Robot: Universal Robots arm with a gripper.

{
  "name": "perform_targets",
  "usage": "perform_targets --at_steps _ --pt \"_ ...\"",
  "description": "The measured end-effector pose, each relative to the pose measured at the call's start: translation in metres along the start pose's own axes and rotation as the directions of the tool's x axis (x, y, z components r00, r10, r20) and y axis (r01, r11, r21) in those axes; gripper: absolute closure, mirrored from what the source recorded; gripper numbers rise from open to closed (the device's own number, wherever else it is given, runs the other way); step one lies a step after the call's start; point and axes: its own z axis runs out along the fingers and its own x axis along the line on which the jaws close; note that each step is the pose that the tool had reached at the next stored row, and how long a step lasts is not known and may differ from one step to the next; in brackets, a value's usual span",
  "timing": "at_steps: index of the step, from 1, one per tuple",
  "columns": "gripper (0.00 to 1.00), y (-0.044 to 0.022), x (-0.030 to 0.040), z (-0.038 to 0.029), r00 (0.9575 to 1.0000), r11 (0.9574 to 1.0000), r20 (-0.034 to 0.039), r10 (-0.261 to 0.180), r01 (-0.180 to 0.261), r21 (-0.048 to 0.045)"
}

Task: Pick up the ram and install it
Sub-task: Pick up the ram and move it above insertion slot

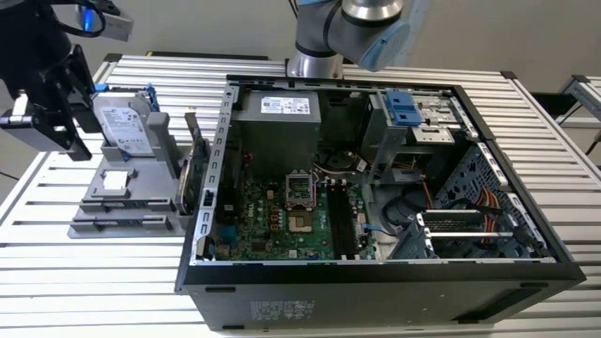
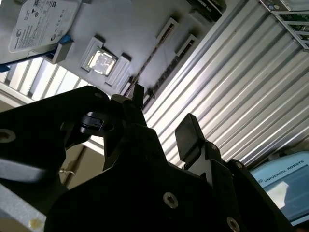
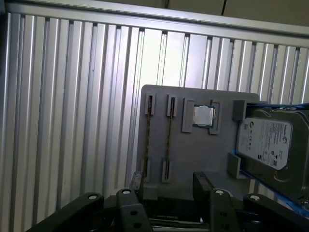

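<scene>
The ram (image 3: 169,137) stands on edge as a slim strip in a slot of the grey holder (image 3: 193,159), beside a second similar strip (image 3: 148,135). In the second wrist view the same strip (image 2: 153,53) runs across the holder (image 2: 130,24). My gripper (image 3: 169,182) hovers over the holder's near edge, roughly in line with the ram, open with nothing between its fingers; its black fingers (image 2: 190,133) stand well apart. In the exterior view the gripper (image 1: 70,130) hangs at the far left above the holder (image 1: 127,211). The motherboard's black ram slots (image 1: 343,218) lie inside the open case.
The holder also carries a silver hard drive (image 3: 265,142) in a blue frame and a square chip (image 3: 203,116). A green expansion card (image 1: 193,176) stands upright between the holder and the black computer case (image 1: 376,292). Ribbed aluminium table (image 3: 72,96) surrounds them.
</scene>
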Motion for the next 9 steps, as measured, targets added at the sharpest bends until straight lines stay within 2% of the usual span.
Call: perform_targets --at_steps 9 --pt "0.00 0.0000 0.0002 0.0053 1.0000 1.0000 -0.0002 0.000 0.000 -0.0001"
